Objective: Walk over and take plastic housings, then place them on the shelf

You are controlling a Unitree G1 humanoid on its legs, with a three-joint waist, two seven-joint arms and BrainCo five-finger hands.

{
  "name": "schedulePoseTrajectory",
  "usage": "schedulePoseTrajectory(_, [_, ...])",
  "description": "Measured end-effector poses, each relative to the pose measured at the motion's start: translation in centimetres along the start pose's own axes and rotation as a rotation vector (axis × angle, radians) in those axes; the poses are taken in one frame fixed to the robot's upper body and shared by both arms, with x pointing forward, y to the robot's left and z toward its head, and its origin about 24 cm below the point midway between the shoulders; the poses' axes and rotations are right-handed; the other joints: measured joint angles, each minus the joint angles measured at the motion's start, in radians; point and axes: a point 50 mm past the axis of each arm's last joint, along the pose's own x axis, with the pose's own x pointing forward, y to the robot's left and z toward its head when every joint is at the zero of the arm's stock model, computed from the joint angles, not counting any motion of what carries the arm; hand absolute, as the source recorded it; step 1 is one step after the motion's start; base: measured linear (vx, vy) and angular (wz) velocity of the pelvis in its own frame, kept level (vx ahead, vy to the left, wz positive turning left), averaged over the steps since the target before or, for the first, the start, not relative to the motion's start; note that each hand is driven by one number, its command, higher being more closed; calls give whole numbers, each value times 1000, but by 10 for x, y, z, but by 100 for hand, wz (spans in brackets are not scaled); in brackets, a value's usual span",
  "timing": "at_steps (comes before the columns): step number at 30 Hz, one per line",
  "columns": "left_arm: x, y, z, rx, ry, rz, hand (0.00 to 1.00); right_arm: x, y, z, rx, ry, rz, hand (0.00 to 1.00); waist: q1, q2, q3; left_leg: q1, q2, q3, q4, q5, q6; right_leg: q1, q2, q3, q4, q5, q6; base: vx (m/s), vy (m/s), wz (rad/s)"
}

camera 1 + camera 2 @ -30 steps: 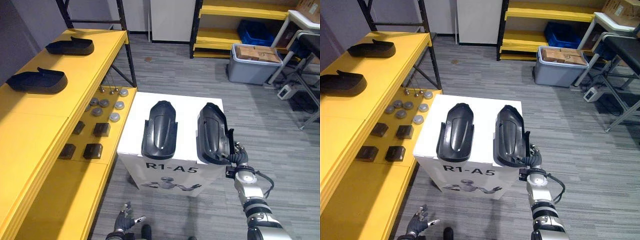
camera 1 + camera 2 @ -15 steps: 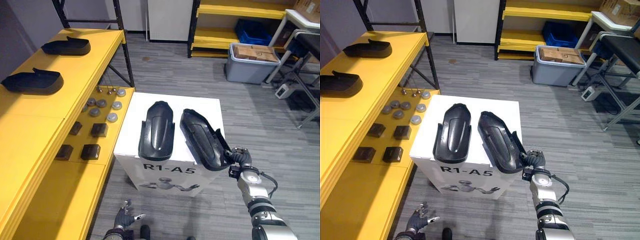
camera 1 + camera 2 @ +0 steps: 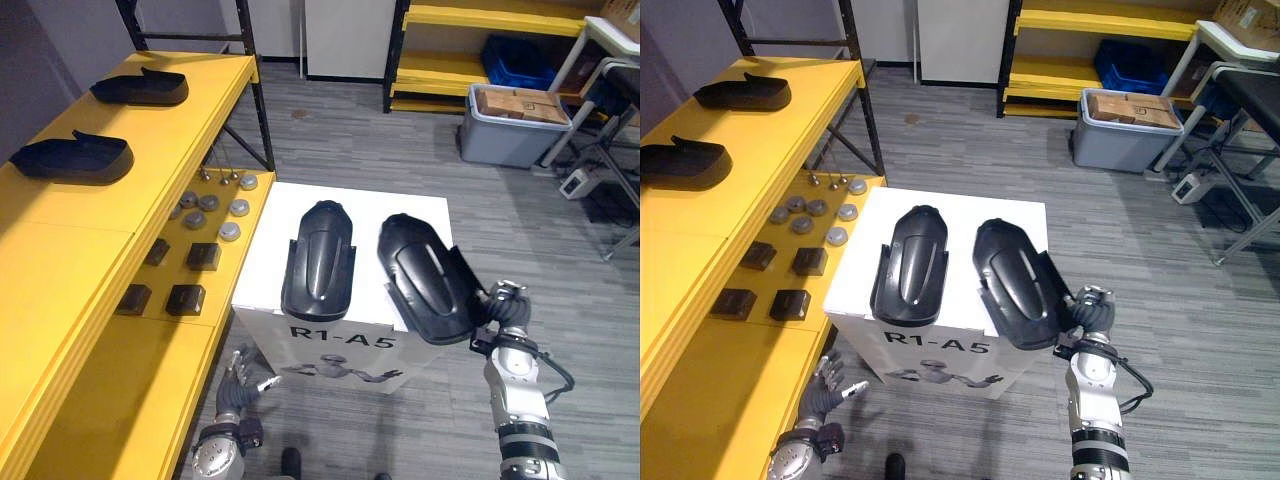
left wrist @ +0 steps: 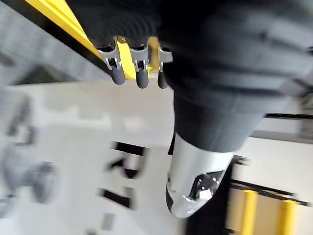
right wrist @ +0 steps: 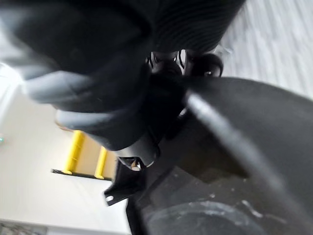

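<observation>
One black plastic housing lies on a white box (image 3: 275,250), and my right hand is lifting another off it. The left housing (image 3: 318,262) rests flat, lengthwise on the box top. The right housing (image 3: 428,282) is skewed, its near end sticking out past the box's front right corner. My right hand (image 3: 506,304) is shut on that housing's near right edge; in the right wrist view its curled fingers (image 5: 166,63) pinch the dark rim of the housing (image 5: 244,161). My left hand (image 3: 238,376) hangs low by the box's front left, fingers (image 4: 129,73) straight and holding nothing.
A yellow shelf (image 3: 150,190) runs along the left, with two more black housings (image 3: 72,160) (image 3: 140,88) on top and several small grey and dark parts on its lower level. A grey tote (image 3: 512,128) and a yellow rack (image 3: 470,40) stand at the back right.
My right hand has curled shut on the right housing's edge. That housing has swung askew and been lifted over the box's front right corner. My left hand has risen a little.
</observation>
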Motion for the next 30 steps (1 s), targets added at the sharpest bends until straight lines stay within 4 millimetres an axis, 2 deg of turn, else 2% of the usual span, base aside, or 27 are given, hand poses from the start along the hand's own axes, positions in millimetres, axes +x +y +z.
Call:
schedulePoseTrajectory(5, [1,-10,39,-54,-179,-24,0,-9,4,14,33,-64,-39,100,-18,1,-1,2,0,0,0,0,0,-3,0,1,9,0,0,-4,1,-1])
schedulePoseTrajectory(7, [2,-21,56,-84,-261,-55,0,-13,5,28,68,-122,-57,100,-18,4,-2,2,0,2,0,2,2,-11,0,4,21,0,1,-30,9,-4])
schedulePoseTrajectory(12, [7,-52,77,-130,-343,-171,0,-19,18,48,85,-222,-13,100,-19,7,-9,3,-2,2,0,8,6,-15,-2,4,26,0,1,-26,6,0])
schedulePoseTrajectory(18, [9,-84,90,-150,-386,-297,0,-29,40,61,133,-278,77,100,-20,27,-34,6,-1,2,-1,14,5,-16,-1,4,26,-1,1,-24,3,0])
schedulePoseTrajectory(23, [16,-102,89,-170,-360,-363,0,-36,55,66,149,-304,150,100,-20,28,-54,7,0,2,-1,18,5,-17,1,6,31,0,1,-4,1,-1])
schedulePoseTrajectory(30, [26,-126,89,-223,-305,-448,0,-56,86,87,193,-396,337,100,-24,26,-73,9,0,19,-1,20,6,-25,1,25,34,3,5,-16,11,-7])
